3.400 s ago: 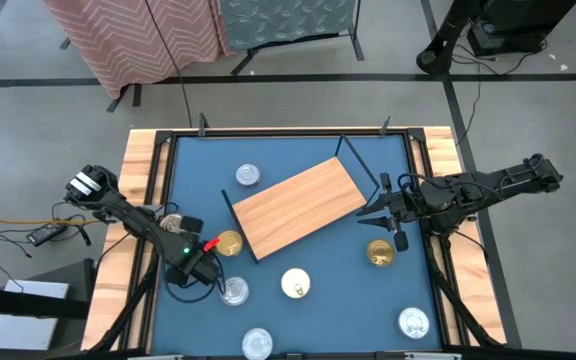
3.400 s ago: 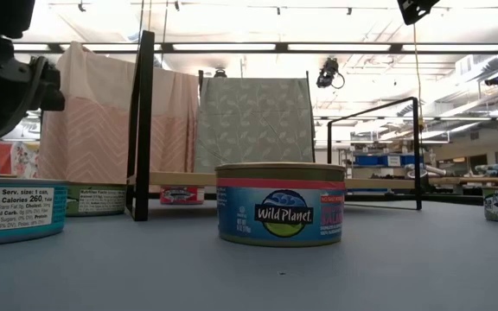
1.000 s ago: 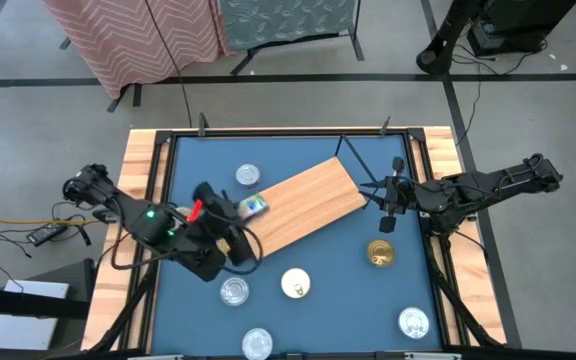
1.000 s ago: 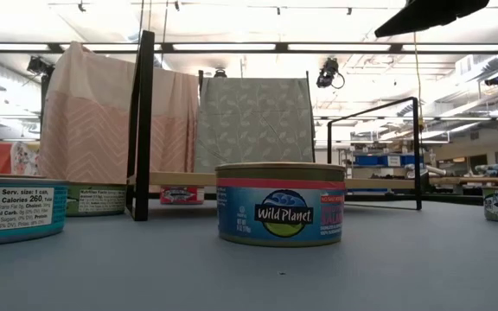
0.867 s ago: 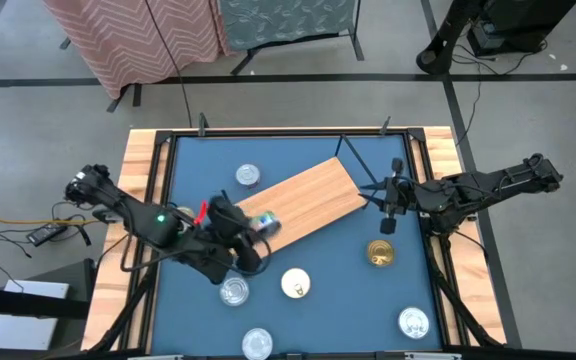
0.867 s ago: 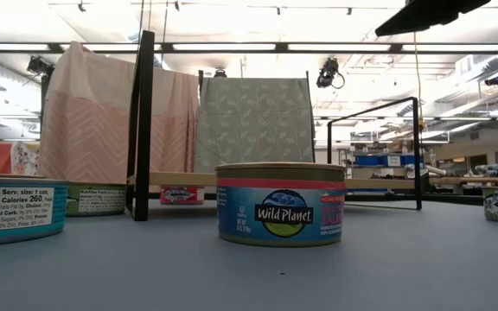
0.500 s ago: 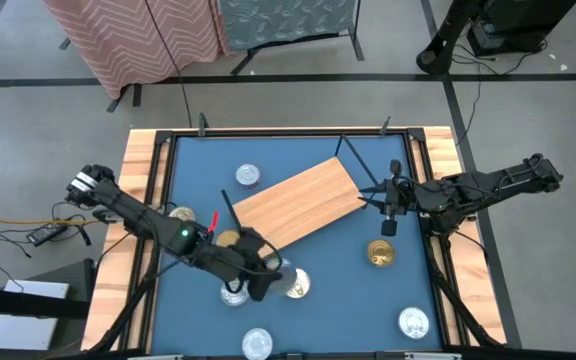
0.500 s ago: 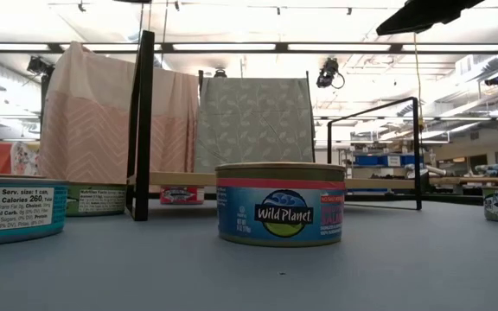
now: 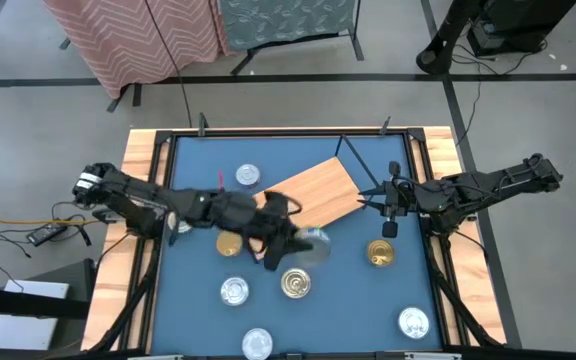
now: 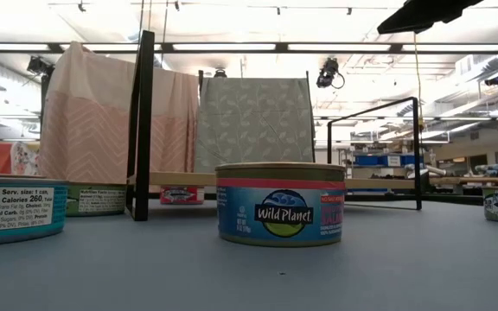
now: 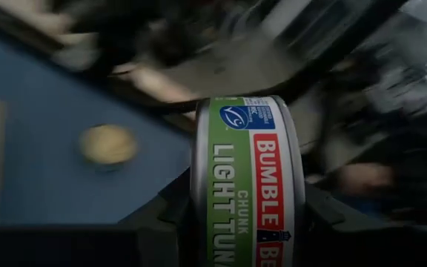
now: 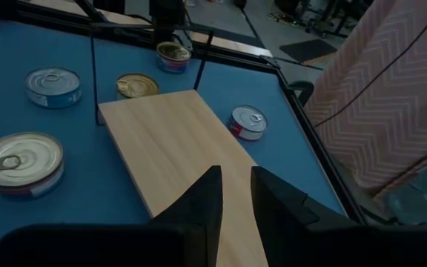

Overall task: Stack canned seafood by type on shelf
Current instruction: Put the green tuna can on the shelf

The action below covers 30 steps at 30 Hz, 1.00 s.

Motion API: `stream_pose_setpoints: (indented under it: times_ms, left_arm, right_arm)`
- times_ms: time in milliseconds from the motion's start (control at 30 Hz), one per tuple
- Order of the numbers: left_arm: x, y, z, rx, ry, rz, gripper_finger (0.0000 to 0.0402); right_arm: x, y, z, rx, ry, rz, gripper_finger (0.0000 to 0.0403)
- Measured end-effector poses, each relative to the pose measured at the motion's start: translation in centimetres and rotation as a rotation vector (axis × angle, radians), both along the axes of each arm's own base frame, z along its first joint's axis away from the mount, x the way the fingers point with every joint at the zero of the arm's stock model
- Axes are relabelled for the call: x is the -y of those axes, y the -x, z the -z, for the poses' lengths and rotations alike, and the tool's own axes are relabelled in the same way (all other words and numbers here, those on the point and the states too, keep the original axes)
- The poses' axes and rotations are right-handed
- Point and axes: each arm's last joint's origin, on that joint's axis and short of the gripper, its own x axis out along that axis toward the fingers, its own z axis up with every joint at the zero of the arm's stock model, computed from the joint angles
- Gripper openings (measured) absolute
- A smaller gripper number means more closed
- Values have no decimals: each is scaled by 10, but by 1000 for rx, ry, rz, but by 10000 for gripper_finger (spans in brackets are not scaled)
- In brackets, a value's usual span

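The shelf (image 9: 303, 195), a light-wood board with black wire ends, stands askew on the blue table (image 9: 198, 160); it also shows in the right wrist view (image 12: 176, 141). My left gripper (image 9: 306, 240) hangs off the shelf's near long edge, shut on a green-labelled tuna can (image 11: 247, 178). Other cans of seafood stand flat on the table: a silver one (image 9: 247, 176), gold ones (image 9: 229, 243) (image 9: 379, 252) and a Wild Planet can (image 10: 280, 205). My right gripper (image 9: 383, 205) waits at the shelf's right end, its fingers (image 12: 210, 196) slightly apart with nothing between them. My left gripper pinches the can between its two fingers (image 11: 170, 215), one on each flat end beside the rims (image 11: 197, 200), the green side label facing back toward the wrist. In the high view the can (image 9: 315, 240) shows its silver face upward. It is lifted clear of the table and the shelf.
More cans stand near the front edge: silver ones (image 9: 233, 290) (image 9: 256, 342) (image 9: 414, 322) and a gold one (image 9: 295, 284). A wooden rim (image 9: 138, 200) borders the table. Cloth screens (image 10: 249, 121) hang beyond the far edge.
My left gripper has carried the can from over the shelf's left end toward the near edge, then swung toward the table's right, rolling its wrist. The can, which showed its side label upward, now shows its silver face upward.
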Motion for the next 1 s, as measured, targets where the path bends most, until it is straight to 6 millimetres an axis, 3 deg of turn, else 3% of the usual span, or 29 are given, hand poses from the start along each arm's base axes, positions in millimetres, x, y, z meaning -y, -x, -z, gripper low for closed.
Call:
stream_pose_setpoints:
  times_ms: [233,433,533,833,1000]
  left_arm:
    - [-51,9,27,-357,-75,-158,147]
    - [-81,10,30,-390,-154,-175,147]
    - [-94,4,34,-386,-178,-198,147]
    - [-120,-37,88,-426,-29,-27,147]
    - [-130,-45,112,-473,-9,50,147]
  right_arm:
    - [0,0,0,1,-6,3,87]
    - [0,0,0,2,-6,3,87]
    - [0,0,0,5,-6,4,87]
    - [0,0,0,6,-19,2,87]
    - [-1,0,0,3,-20,1,87]
